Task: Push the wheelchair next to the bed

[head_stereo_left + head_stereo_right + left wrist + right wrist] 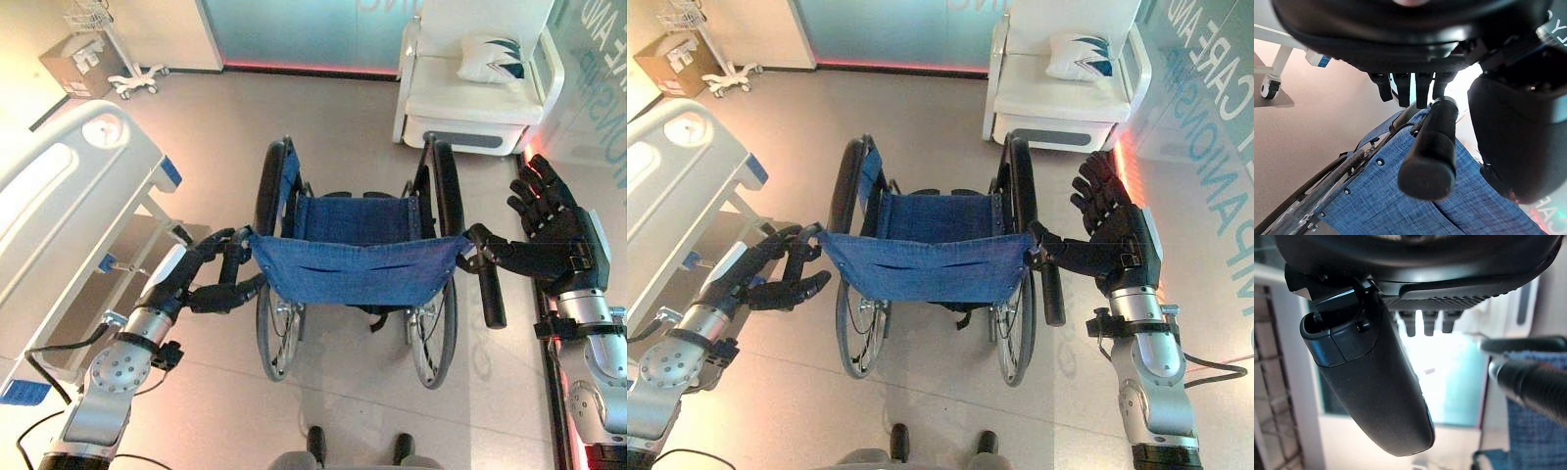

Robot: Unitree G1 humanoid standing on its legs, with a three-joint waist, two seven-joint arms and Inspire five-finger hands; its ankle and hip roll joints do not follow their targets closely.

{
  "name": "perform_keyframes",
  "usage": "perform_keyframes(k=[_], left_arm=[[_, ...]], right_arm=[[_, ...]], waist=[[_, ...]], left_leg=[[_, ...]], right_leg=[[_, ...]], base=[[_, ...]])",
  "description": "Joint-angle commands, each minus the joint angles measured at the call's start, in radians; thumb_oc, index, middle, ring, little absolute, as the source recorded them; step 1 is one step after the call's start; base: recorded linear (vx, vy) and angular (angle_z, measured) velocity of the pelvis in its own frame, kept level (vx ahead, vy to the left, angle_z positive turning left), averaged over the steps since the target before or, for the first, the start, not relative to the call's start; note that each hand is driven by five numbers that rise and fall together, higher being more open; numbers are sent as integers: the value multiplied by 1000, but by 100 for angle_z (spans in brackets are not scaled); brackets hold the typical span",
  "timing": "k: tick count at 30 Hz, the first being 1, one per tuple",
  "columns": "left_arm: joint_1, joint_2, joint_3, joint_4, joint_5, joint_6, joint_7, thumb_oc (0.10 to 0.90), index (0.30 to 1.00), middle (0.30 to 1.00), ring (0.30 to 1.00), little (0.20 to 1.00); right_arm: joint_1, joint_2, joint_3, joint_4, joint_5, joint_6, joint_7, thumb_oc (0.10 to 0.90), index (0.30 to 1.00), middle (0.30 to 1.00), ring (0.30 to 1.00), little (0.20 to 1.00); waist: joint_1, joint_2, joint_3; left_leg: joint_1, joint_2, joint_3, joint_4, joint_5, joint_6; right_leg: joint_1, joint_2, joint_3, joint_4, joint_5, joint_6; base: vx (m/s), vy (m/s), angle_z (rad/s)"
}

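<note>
The wheelchair [358, 255] stands between your two hands, the bed [59, 196] just beyond the left hand [201, 279], whose fingers bend loosely around the left push handle [1430, 147] (firm contact is hard to see). The right hand [549, 230] stands spread beside the right push handle [490, 284], holding nothing.

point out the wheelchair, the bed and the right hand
wheelchair [358, 269]: left eye view, on the blue fabric backrest.
bed [59, 196]: left eye view, on its white side rail, left of the wheelchair.
right hand [1117, 240]: right eye view, on the palm, fingers straight, beside the right push handle.
</note>
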State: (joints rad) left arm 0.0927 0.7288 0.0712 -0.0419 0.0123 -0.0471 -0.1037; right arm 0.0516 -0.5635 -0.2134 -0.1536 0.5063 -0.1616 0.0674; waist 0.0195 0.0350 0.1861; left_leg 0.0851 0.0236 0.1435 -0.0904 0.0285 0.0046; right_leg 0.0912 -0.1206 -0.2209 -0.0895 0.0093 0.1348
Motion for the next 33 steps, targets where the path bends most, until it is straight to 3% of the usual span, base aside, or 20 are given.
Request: perform_keyframes(k=[1,10,17,23,28,31,33], left_arm=[[-145,94,6,8,23,-16,58,800,900,900,900,900],[-279,115,-74,125,-22,50,107,800,900,900,900,900],[-353,145,-123,184,32,93,111,800,900,900,900,900],[-370,181,-146,211,130,198,68,800,900,900,900,900],[-369,224,-158,257,283,305,21,800,900,900,900,900],[-374,239,-161,266,307,336,19,800,900,900,900,900],[-379,243,-165,266,317,353,18,800,900,900,900,900]], right_arm=[[-138,-105,14,-46,-68,-14,-24,800,900,900,900,900],[-174,-189,114,70,-236,206,60,800,900,900,900,900],[-235,-203,168,116,-246,244,57,800,900,900,900,900],[-259,-224,168,102,-322,291,65,800,900,900,900,900],[-254,-266,166,113,-458,383,76,800,900,900,900,900],[-259,-285,176,144,-568,458,88,800,900,900,900,900],[-263,-290,184,155,-572,481,83,800,900,900,900,900]], waist=[[-24,-30,-40],[-40,-40,-37],[-36,-43,-33],[-38,-43,-30],[-44,-44,-29],[-44,-43,-27],[-43,-44,-23]], left_leg=[[60,-51,10,13,-93,30],[64,-51,27,19,-92,27],[66,-51,27,24,-96,26],[66,-55,26,28,-99,28],[65,-59,32,33,-101,31],[64,-58,35,33,-101,33],[64,-58,35,34,-101,34]], right_leg=[[0,26,38,31,11,9],[-1,33,59,37,13,6],[4,35,65,41,12,5],[4,39,72,42,12,6],[0,41,81,45,14,8],[-1,42,85,45,15,9],[0,43,87,46,15,8]], base=[[1,-2,-3],[2,0,-2],[5,1,-2],[0,0,0],[0,0,0],[0,1,-1],[0,0,0]])
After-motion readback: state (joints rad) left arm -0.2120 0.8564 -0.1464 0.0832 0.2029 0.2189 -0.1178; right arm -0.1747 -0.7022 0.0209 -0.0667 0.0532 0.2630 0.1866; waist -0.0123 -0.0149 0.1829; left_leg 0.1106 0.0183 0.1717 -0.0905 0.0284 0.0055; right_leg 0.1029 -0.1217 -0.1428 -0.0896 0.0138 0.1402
